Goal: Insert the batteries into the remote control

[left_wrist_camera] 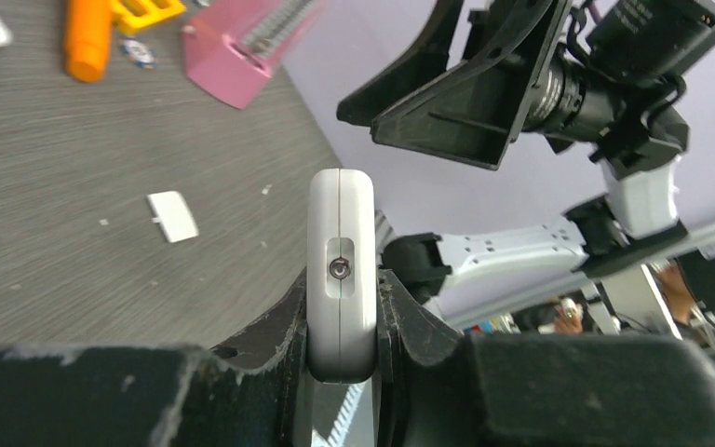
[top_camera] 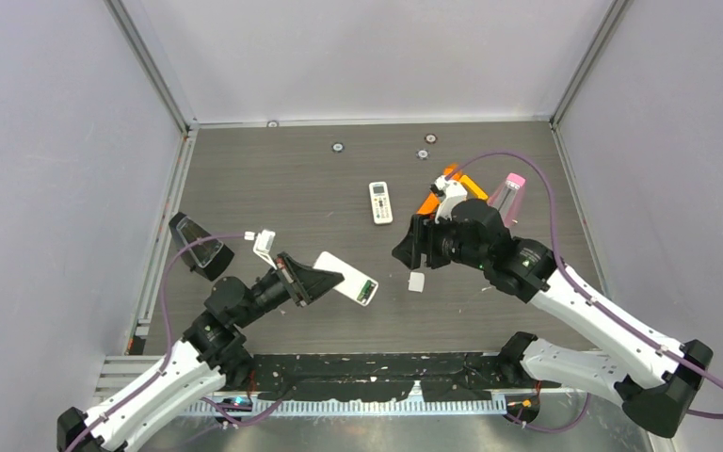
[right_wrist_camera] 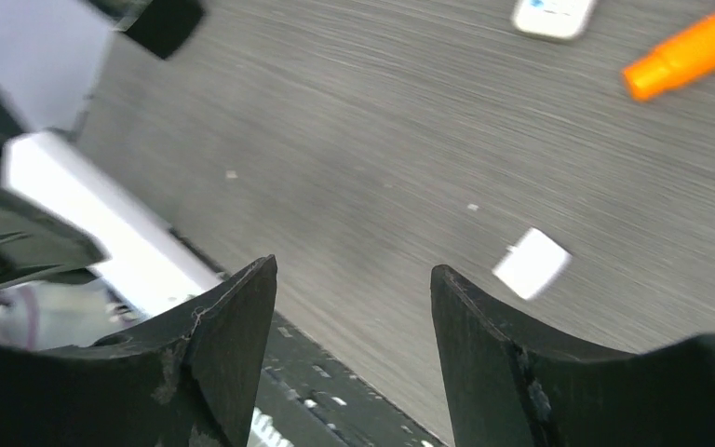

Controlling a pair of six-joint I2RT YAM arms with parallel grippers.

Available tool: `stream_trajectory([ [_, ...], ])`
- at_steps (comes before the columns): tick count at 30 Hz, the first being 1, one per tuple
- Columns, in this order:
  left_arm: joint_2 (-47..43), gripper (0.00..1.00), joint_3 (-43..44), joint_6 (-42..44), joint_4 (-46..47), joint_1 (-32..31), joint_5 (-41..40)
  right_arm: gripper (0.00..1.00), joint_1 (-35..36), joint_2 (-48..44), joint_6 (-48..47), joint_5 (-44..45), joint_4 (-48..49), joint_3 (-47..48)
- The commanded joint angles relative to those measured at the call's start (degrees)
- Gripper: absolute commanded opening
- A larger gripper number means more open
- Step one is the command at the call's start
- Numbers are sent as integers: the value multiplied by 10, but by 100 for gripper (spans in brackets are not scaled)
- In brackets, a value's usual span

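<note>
My left gripper [top_camera: 322,280] is shut on a white remote control [top_camera: 348,279] and holds it above the table; the remote's right end is dark with a greenish spot. In the left wrist view the remote [left_wrist_camera: 342,270] stands edge-on, clamped between the fingers [left_wrist_camera: 275,326]. My right gripper [top_camera: 408,247] is open and empty, hovering just right of the remote, jaws wide apart in the right wrist view [right_wrist_camera: 354,289], where the remote [right_wrist_camera: 102,219] shows at left. A small white battery cover [top_camera: 416,282] lies on the table. No separate battery shows clearly.
A second white remote [top_camera: 380,201] lies at the back middle. An orange marker [top_camera: 430,200] and a pink-capped object [top_camera: 509,191] sit behind the right arm. Black tape strip [top_camera: 377,367] runs along the near edge. Walls enclose three sides.
</note>
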Motion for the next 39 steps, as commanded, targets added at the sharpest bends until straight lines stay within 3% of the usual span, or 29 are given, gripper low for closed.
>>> stream_trajectory([
  [1, -38, 0, 8, -9, -76, 13, -80, 67, -12, 47, -30, 101, -67, -18],
  [8, -46, 0, -9, -64, -131, 45, -110, 69, -13, 183, -267, 24, -63, -24],
  [14, 32, 0, -23, -125, -78, 144, 23, 65, -14, 310, -430, 26, -93, 22],
  [27, 68, 0, -36, -118, -44, 211, 100, 64, -15, 443, -560, 63, -152, 76],
  [39, 52, 0, -43, -119, -46, 239, 109, 68, -17, 465, -560, 89, -117, 62],
])
